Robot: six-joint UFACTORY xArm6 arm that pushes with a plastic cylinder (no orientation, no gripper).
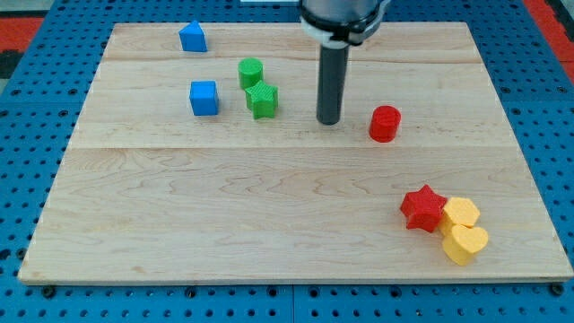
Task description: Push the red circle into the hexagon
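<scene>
The red circle (385, 123) stands on the wooden board at the view's right of centre. The yellow hexagon (461, 213) lies near the view's bottom right, touching a red star (423, 208) on its left and a yellow heart (465, 243) just below it. My tip (329, 121) rests on the board a short way to the left of the red circle, with a small gap between them. The rod rises straight up to the arm's dark body at the view's top.
A green circle (250, 72) and a green star (263, 100) sit left of the tip. A blue cube (204, 98) lies further left, and a blue house-shaped block (192, 37) near the top left. The wooden board (179, 224) lies on a blue pegboard.
</scene>
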